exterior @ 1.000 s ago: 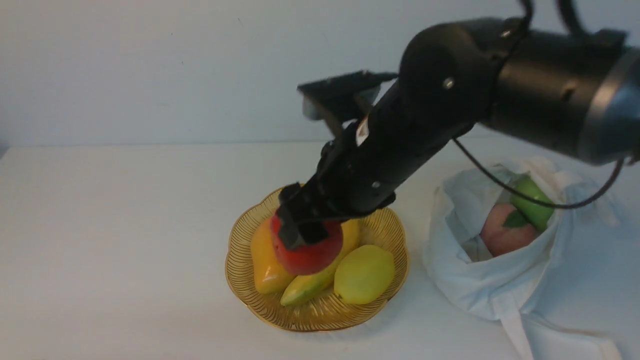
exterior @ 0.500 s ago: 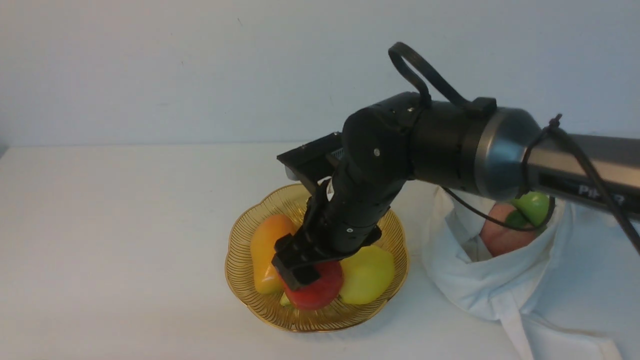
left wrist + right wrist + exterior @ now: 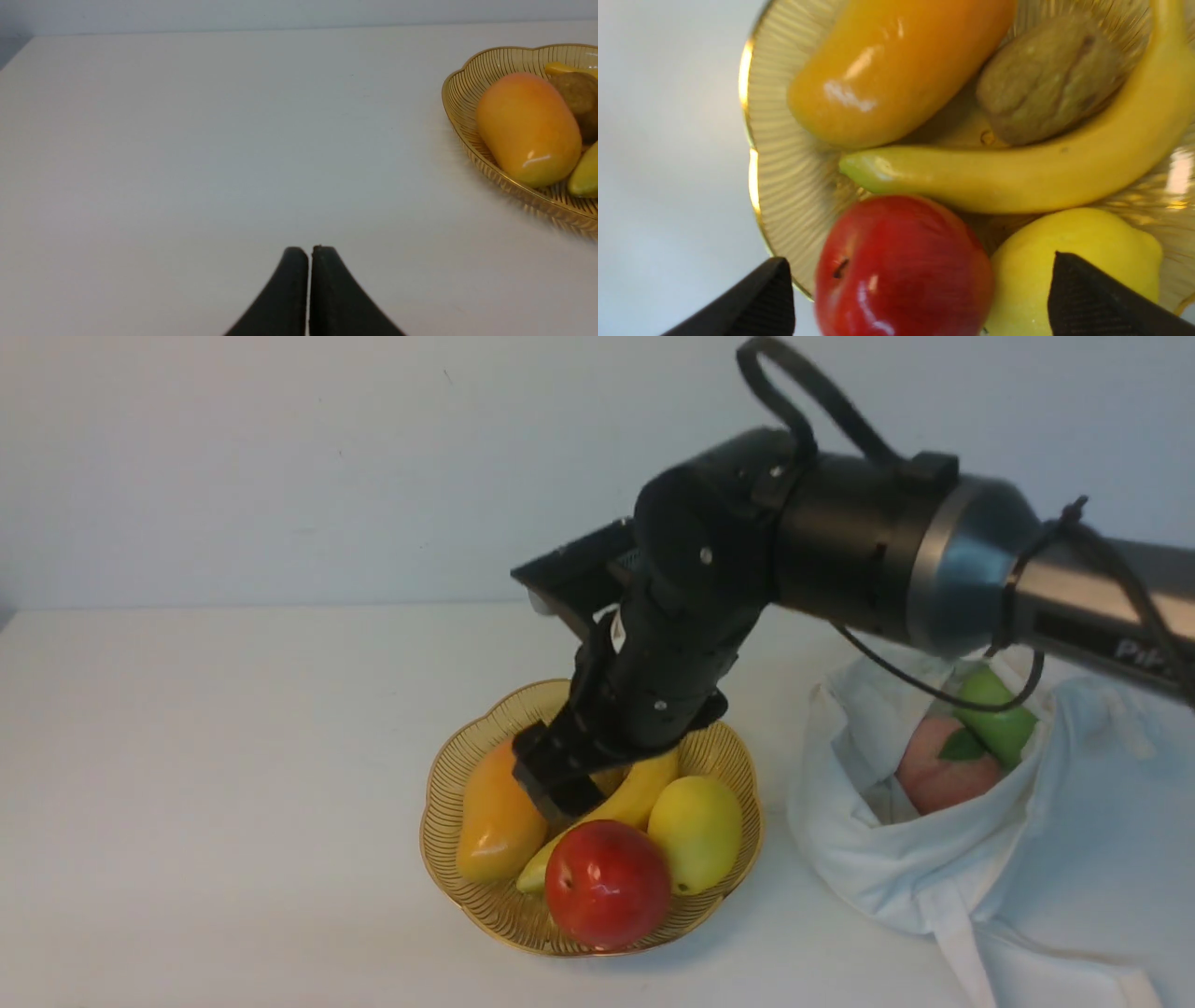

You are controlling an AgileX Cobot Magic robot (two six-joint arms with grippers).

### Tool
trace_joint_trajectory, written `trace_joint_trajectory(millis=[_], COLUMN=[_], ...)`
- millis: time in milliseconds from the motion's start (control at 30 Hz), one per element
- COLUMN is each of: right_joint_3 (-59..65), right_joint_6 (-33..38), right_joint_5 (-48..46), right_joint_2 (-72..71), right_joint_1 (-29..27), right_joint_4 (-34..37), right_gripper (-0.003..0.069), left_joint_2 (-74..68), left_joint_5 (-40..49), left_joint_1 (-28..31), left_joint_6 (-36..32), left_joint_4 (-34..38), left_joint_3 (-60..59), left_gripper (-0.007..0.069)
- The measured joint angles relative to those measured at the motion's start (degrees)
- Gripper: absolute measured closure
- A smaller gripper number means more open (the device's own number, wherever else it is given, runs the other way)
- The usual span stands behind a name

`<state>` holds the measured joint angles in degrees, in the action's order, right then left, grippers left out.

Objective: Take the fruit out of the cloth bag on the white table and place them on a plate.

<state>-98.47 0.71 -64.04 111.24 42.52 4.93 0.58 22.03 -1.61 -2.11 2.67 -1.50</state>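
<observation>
- Plate: amber, ribbed, with a scalloped rim; stands on the white table. All positions below are given from it.
- Red apple: lies in the plate at its near edge, touching the lemon to its right, with the banana just behind.
- Other contents: 1 mango on the plate's left side and 1 brown kiwi-like fruit toward the far side, hidden by the arm in the front view.
- Right gripper: hangs over the plate's middle, just above and behind the red apple. Its fingers are spread wide and grip nothing. Its arm reaches in from the right and covers the plate's far rim.
- Cloth bag: just beside the plate on the right, mouth gaping. It holds 2 fruits, touching: the peach and the green apple. A black cable crosses in front of the green apple.
- Left gripper: left of the plate, well apart, low over the table, fingers pressed together on nothing.
</observation>
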Motion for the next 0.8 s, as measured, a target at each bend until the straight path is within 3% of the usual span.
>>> trace_joint_trajectory(millis=[200,333,467,633,733,800], right_joint_3=[-8.44,-11.37,-12.39,-12.46,-12.46,-11.61], right_joint_6=[-0.72,-0.72,-2.13,-5.75,-6.56,-7.57], right_joint_5=[-6.70,-7.29,-7.85,-8.48,-8.86,-8.79], right_joint_2=[-0.94,-3.21,-11.57,-24.74,-32.52,-37.13], right_joint_1=[0.05,0.30,1.37,1.68,1.68,1.69], right_joint_4=[-0.36,-0.91,-3.13,-8.60,-11.33,-12.28], right_gripper=[-0.0010,0.0062,0.0258,0.0571,0.0653,0.0665], left_joint_2=[0.00,0.00,0.00,0.00,0.00,0.00], left_joint_5=[0.00,0.00,0.00,0.00,0.00,0.00], left_joint_1=[0.00,0.00,0.00,0.00,0.00,0.00], left_joint_6=[0.00,0.00,0.00,0.00,0.00,0.00], left_joint_4=[0.00,0.00,0.00,0.00,0.00,0.00], left_joint_3=[0.00,0.00,0.00,0.00,0.00,0.00], left_gripper=[0.0632,0.0632,0.0632,0.0632,0.0632,0.0632])
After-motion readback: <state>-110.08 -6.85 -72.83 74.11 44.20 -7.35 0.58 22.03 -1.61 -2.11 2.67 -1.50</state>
